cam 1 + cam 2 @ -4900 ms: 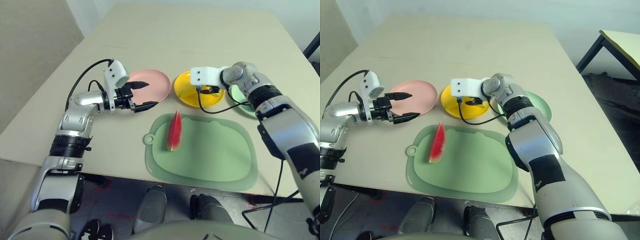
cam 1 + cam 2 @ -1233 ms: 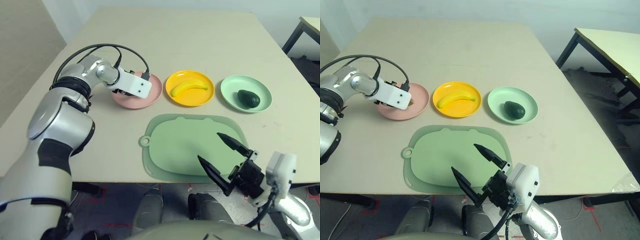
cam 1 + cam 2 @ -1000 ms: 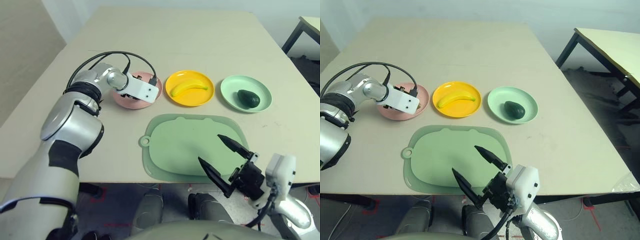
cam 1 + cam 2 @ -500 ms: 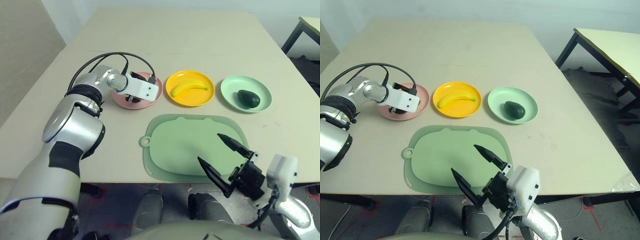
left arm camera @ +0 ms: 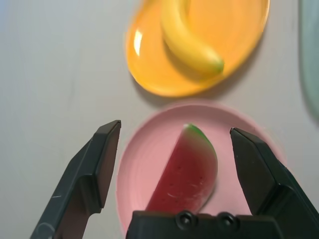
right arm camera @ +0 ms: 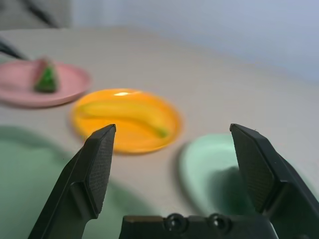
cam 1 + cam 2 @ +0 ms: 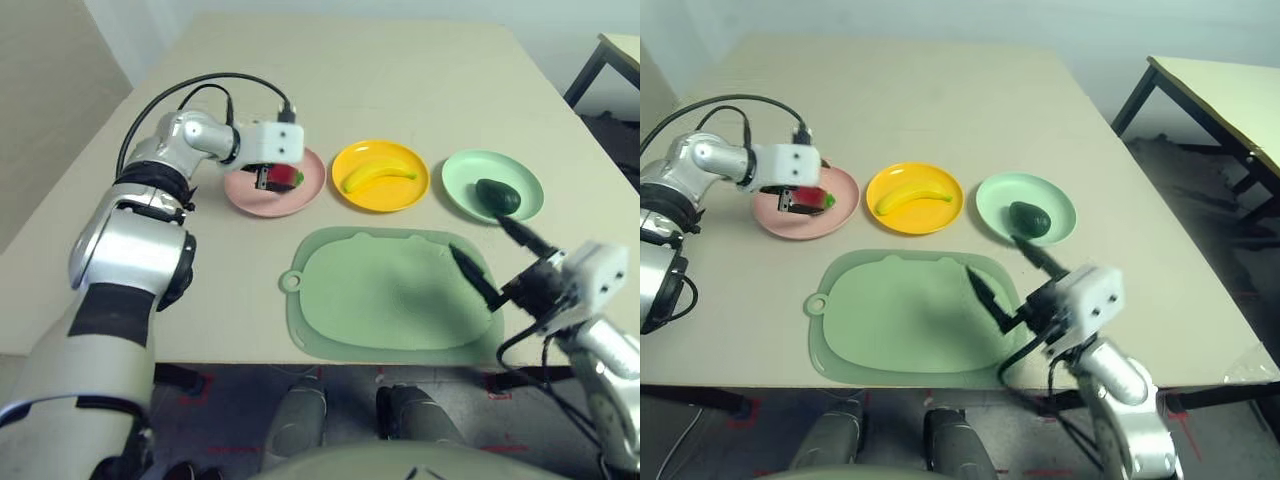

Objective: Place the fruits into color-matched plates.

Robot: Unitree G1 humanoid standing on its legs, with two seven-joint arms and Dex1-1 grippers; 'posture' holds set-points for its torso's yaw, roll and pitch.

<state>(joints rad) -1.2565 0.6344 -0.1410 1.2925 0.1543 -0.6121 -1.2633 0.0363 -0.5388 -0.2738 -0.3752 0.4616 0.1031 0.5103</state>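
The red watermelon wedge (image 7: 286, 178) lies on the pink plate (image 7: 245, 192). My left gripper (image 7: 266, 181) hangs just above it, open; in the left wrist view the wedge (image 5: 187, 172) rests between the spread fingers (image 5: 102, 159), touching neither. The banana (image 7: 378, 177) lies in the yellow-orange plate (image 7: 350, 195). In the mint green plate (image 7: 525, 205) sits the avocado (image 7: 498, 195). My right gripper (image 7: 474, 236) is open and empty over the mat's right edge, just in front of the green plate.
The large green cutting mat (image 7: 380, 300) lies bare at the table's front middle. Behind the three plates stretches beige tabletop (image 7: 360, 80). A black cable loops from the left wrist (image 7: 200, 90). Another table's leg shows at far right (image 7: 1140, 95).
My left gripper has turned and partly uncovered the watermelon wedge lying on the pink plate. My right arm has risen from the front edge up and right, toward the green plate.
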